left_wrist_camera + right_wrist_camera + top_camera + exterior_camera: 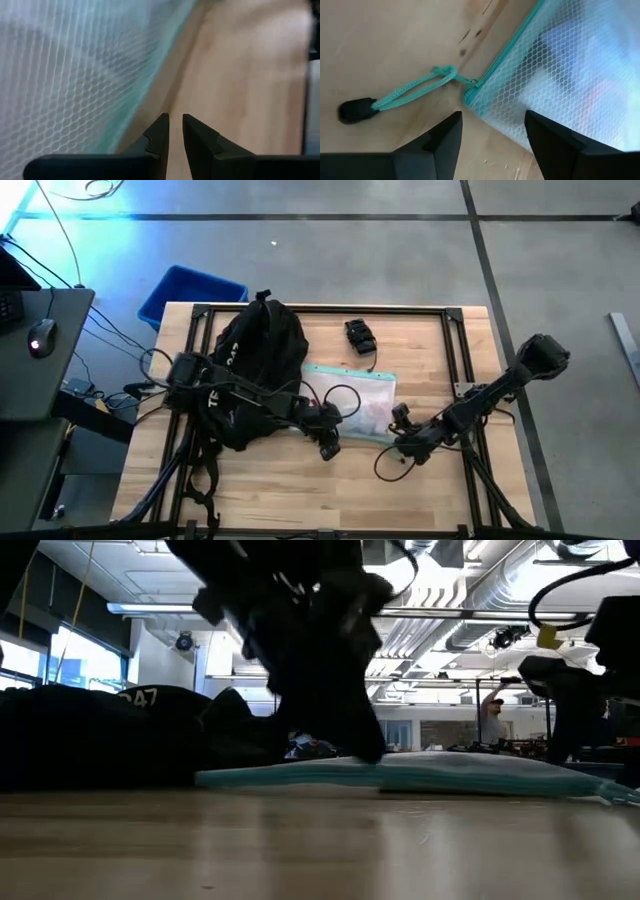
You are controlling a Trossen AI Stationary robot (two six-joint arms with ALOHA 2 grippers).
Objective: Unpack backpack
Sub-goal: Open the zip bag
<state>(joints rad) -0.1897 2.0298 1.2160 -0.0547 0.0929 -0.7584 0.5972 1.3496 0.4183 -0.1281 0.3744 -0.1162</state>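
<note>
The black backpack (255, 365) lies flat on the table's left half and shows at the left of the low view (100, 740). A clear mesh pouch with a teal edge (352, 405) lies flat on the table beside it (450, 775). My left gripper (328, 442) hovers at the pouch's near edge, open by only a narrow gap (175, 125), with the mesh (65, 90) beside it. My right gripper (400, 420) is open; its fingers (492, 130) stand on either side of the pouch's corner (472, 95), where a teal zipper cord (415, 87) trails onto the wood.
A small black object (360, 335) lies near the table's far edge, behind the pouch. A blue bin (190, 295) stands on the floor off the far left corner. A black cable (385, 465) loops from my right arm above the table. A person (492, 720) stands far back in the room.
</note>
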